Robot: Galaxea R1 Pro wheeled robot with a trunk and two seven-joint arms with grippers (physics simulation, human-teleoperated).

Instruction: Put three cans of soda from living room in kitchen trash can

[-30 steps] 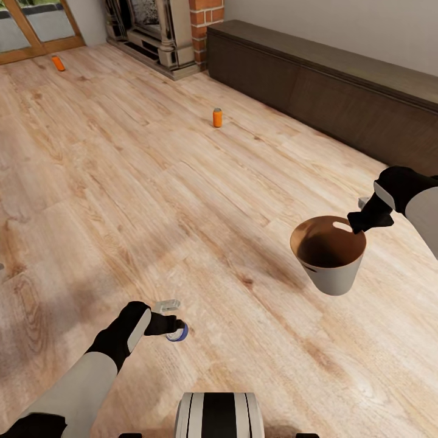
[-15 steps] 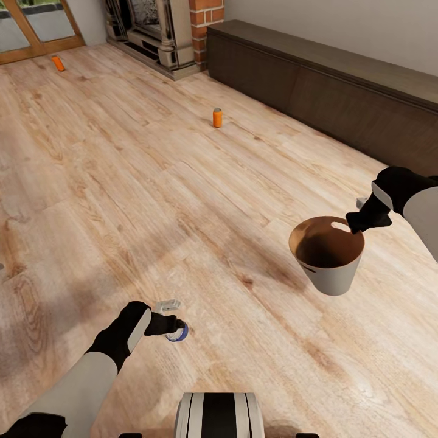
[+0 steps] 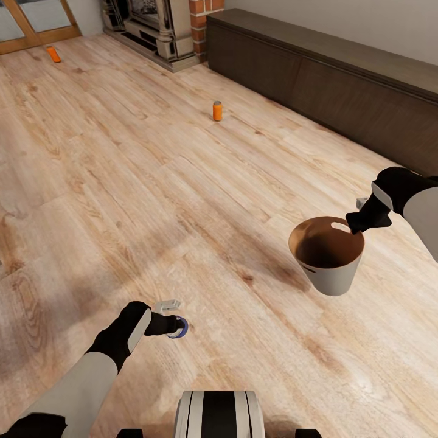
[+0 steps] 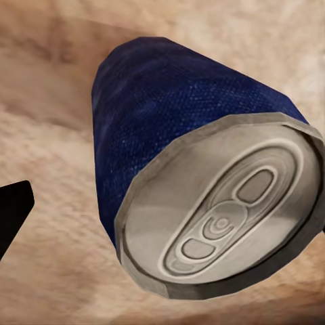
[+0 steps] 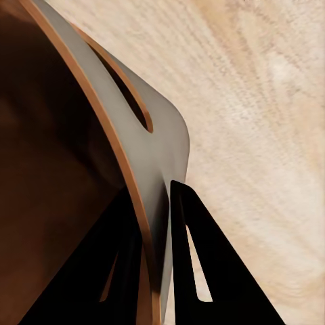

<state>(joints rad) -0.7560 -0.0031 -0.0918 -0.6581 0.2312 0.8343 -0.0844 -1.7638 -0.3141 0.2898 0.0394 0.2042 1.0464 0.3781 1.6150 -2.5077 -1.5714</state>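
Observation:
My left gripper (image 3: 174, 326) is low over the floor, open around the blue soda can (image 3: 178, 328). In the left wrist view that blue can (image 4: 196, 183) lies tilted with its grey top facing the camera, and one black finger (image 4: 13, 213) shows beside it. My right gripper (image 3: 358, 222) pinches the rim of the pale grey trash can (image 3: 331, 267) and holds it in the air, brown inside up. The right wrist view has both fingers (image 5: 203, 271) clamped on the trash can's rim (image 5: 152, 156) below the slot handle. Two orange cans (image 3: 217, 111) (image 3: 53, 54) are on the plank floor far ahead.
A long dark low cabinet (image 3: 340, 91) runs along the right wall. A brick fireplace (image 3: 164, 30) stands at the back, with a wood-framed glass door (image 3: 30, 27) at the far left. My base (image 3: 219, 415) shows at the bottom edge.
The whole view has shifted: floor, orange cans and fireplace slid slightly toward the top of the picture, so the camera moved. Both arms keep their pose, and the right one its hold.

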